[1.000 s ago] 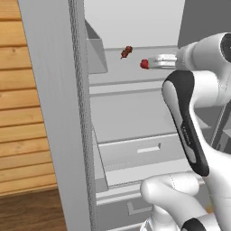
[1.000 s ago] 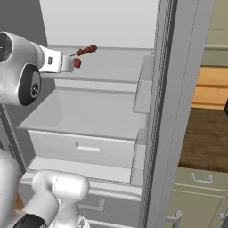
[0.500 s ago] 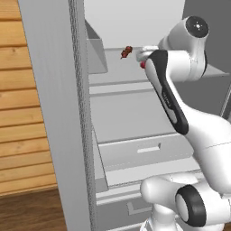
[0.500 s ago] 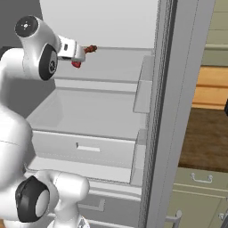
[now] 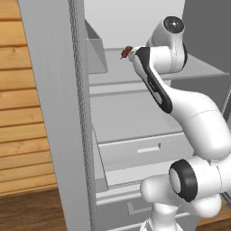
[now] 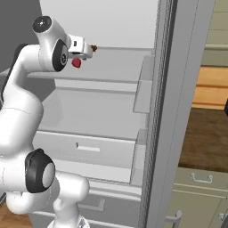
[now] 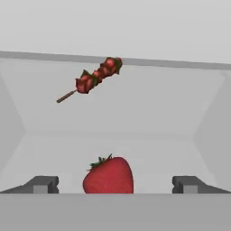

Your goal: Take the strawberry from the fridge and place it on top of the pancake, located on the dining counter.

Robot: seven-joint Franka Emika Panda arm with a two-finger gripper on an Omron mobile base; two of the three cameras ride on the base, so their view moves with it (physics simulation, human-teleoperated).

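Note:
The strawberry (image 7: 108, 176) is a bright red berry with a green top. It rests on the fridge (image 6: 169, 111) shelf (image 6: 111, 71), low between my two fingertips (image 7: 43, 184). My gripper (image 7: 116, 184) is open around it, jaws wide and touching nothing. From the right base view, the strawberry (image 6: 76, 63) sits just under my hand (image 6: 87, 50). In the left base view my forearm covers it. The pancake and the dining counter are out of view.
A dark red skewer (image 7: 92, 77) lies farther back on the same shelf (image 5: 126, 52). Door bins (image 6: 142, 89) line the open grey door. Below the shelf is a pale drawer (image 6: 84, 147). A wooden wall (image 5: 22, 113) is to the left.
My arm has folded up and pushed the hand deeper into the fridge, bringing the open jaws level with the strawberry. The berry and the skewer have not moved.

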